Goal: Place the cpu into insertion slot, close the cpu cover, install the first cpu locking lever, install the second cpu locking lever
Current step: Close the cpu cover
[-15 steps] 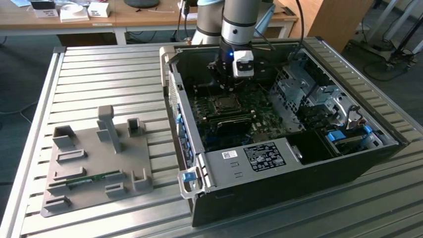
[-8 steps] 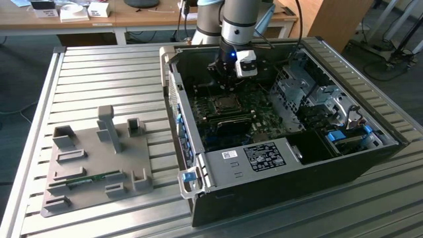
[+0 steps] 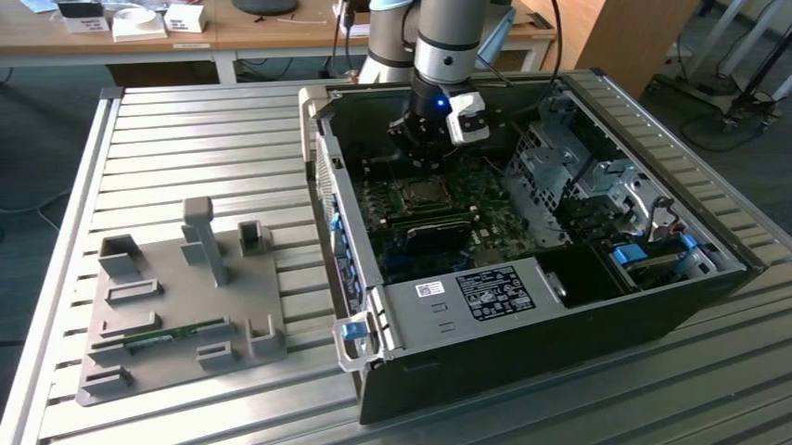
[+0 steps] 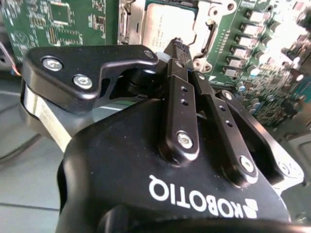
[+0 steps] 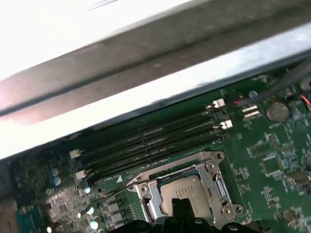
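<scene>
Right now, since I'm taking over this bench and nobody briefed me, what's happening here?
A robot arm is reaching down into an open computer case lying on a slatted metal table. Its claw, closed and seemingly empty, hovers just over the processor socket on the green circuit board. The silver chip already sits in the socket, and the metal cover frame appears folded down around it. Whether the locking levers are latched is hard to tell.

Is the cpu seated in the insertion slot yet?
In. The first wrist view shows the cpu lying flat inside the insertion slot, within its metal rim.
</scene>
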You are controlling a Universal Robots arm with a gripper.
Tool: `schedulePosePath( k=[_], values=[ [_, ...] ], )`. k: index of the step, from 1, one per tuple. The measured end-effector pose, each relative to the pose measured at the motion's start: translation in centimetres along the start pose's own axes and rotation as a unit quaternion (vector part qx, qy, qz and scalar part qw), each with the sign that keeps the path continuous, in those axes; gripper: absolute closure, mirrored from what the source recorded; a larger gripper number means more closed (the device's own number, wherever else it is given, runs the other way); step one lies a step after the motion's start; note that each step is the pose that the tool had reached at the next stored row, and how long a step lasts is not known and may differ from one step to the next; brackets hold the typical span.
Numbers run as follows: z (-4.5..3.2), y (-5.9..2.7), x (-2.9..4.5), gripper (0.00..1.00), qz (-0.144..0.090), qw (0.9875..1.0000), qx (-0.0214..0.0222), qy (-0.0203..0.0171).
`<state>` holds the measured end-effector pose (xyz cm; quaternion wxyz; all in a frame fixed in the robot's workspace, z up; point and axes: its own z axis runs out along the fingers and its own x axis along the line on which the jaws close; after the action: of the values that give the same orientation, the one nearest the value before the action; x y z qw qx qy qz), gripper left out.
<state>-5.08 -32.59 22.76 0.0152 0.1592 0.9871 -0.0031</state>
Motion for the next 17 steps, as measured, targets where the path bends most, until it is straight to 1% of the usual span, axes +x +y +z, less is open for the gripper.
schedulePosePath(
  k=[3,6,8,12,13,17],
  values=[
    [0.0,0.0,0.0,0.9,-0.028,0.9996,-0.0008,0.0],
    [0.01,0.0,0.0,0.9,-0.054,0.9985,-0.0017,-0.0001],
    [0.01,0.0,0.0,0.9,-0.072,0.9974,-0.0022,-0.0001],
    [0.02,0.0,0.0,0.9,-0.107,0.9942,-0.0033,-0.0001],
    [0.02,0.0,0.0,0.9,-0.109,0.994,-0.0033,-0.0002],
    [0.02,0.0,0.0,0.9,-0.109,0.994,-0.0034,-0.0001]
  ],
)
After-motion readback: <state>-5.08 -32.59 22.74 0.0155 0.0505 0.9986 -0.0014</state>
